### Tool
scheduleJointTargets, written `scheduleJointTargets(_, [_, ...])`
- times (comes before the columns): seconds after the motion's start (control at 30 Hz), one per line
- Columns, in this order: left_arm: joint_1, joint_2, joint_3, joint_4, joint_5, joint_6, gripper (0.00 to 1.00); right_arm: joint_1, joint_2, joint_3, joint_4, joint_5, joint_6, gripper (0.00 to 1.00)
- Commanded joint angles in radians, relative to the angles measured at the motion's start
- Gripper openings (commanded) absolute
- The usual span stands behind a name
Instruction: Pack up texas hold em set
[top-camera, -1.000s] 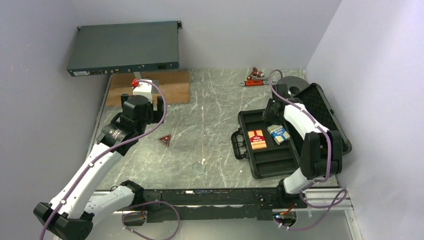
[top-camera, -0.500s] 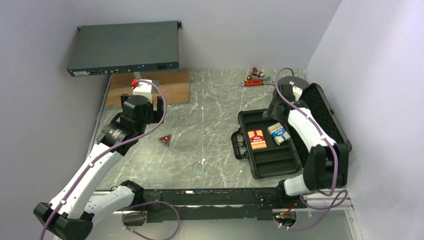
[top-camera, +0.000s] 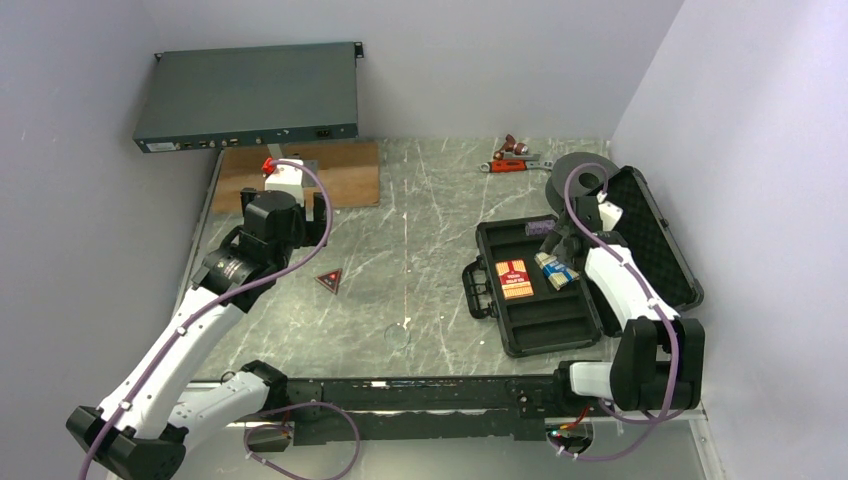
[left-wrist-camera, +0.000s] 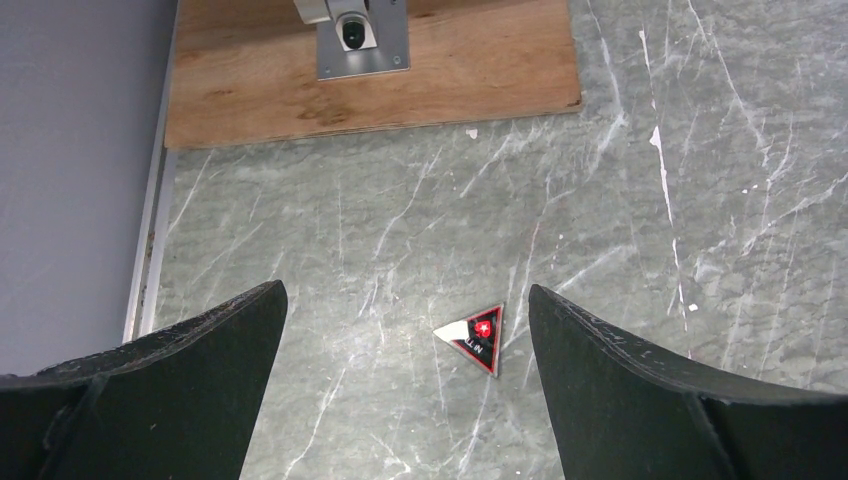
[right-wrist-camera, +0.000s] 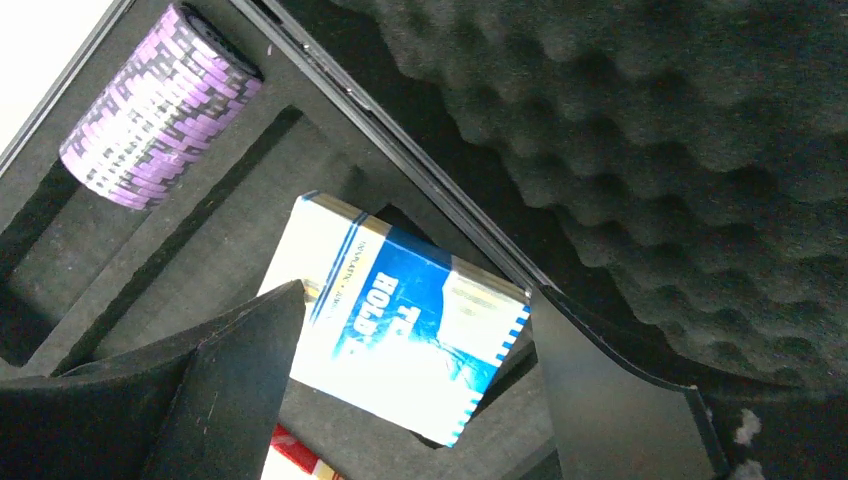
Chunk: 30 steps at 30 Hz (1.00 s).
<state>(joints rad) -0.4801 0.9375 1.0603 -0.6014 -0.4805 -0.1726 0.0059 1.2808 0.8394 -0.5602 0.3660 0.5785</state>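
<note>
Left fingers (left-wrist-camera: 405, 292): held spread wide above the red triangle (left-wrist-camera: 476, 338) on the bench (left-wrist-camera: 700, 200).
Right fingers (right-wrist-camera: 418, 292): held spread over the blue-white card box (right-wrist-camera: 400, 330).
Chip stack (right-wrist-camera: 160, 110): laid in the case (top-camera: 540, 325).

Top cam overhead, wrist cams close, downward

Overhead cam: even, soft light, faint shadows under my arms. R wrist cam: blue-white card box (right-wrist-camera: 400, 330) blown out w/ glare, foam lining (right-wrist-camera: 650, 130) dim. L wrist cam: table (left-wrist-camera: 400, 230) sharp, my fingers (left-wrist-camera: 150, 390) dark, soft-edged.
</note>
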Motion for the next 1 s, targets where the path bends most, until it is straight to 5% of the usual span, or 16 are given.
scheduleJointTargets(0.0, [0.0, -0.018, 0.001, 0.036, -0.012, 0.012, 0.97, -0.001, -0.024, -0.031, 0.074, -0.08, -0.013, 0.85])
scheduleJointTargets(0.4, [0.001, -0.017, 0.003, 0.036, -0.006, 0.012, 0.97, -0.001, -0.189, -0.116, 0.0, -0.181, 0.079, 0.82])
scheduleJointTargets(0.73, [0.0, -0.016, 0.001, 0.035, -0.014, 0.012, 0.97, -0.001, -0.23, 0.014, -0.093, -0.054, 0.001, 0.82])
scheduleJointTargets(0.9, [0.0, -0.016, 0.001, 0.036, -0.017, 0.013, 0.97, -0.001, -0.222, 0.058, -0.078, -0.26, -0.03, 0.67])
scheduleJointTargets(0.97, [0.0, -0.014, 0.003, 0.035, -0.018, 0.013, 0.97, 0.018, -0.187, 0.055, -0.05, -0.374, -0.024, 0.49])
